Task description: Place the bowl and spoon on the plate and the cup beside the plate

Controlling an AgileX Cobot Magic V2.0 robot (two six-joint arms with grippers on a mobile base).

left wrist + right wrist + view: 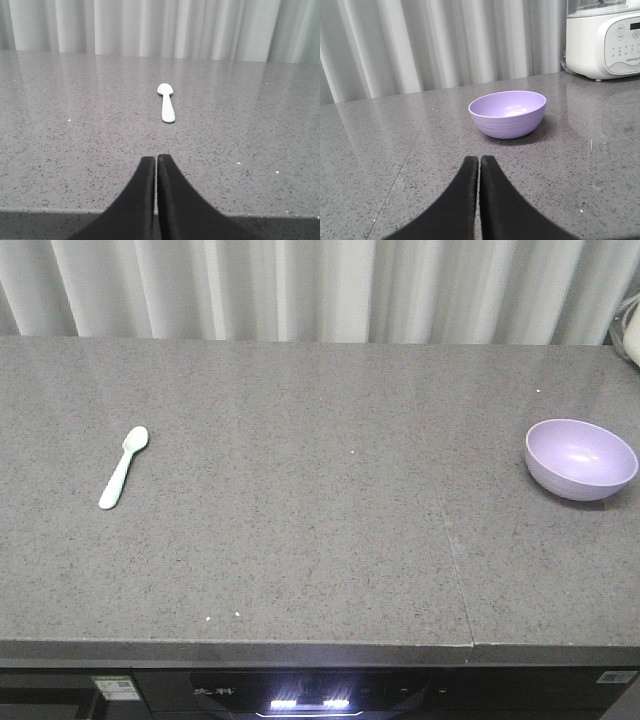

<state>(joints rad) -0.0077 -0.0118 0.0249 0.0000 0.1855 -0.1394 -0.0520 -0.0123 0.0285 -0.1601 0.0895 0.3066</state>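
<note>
With the left claw (pixel 156 162) and right claw (pixel 479 164) both pressed together and empty, the light, flat-lying spoon (pixel 123 467) at the left of the counter (pixel 300 560) probably wants a pinch across its handle, and the stiff, smooth bowl (pixel 581 457) far right a rim grip.

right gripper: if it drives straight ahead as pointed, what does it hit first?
Most likely the purple bowl. The right gripper, fingers shut, points across bare countertop toward it; the bowl sits slightly right of the line, so a glancing contact or near miss is possible.
</note>
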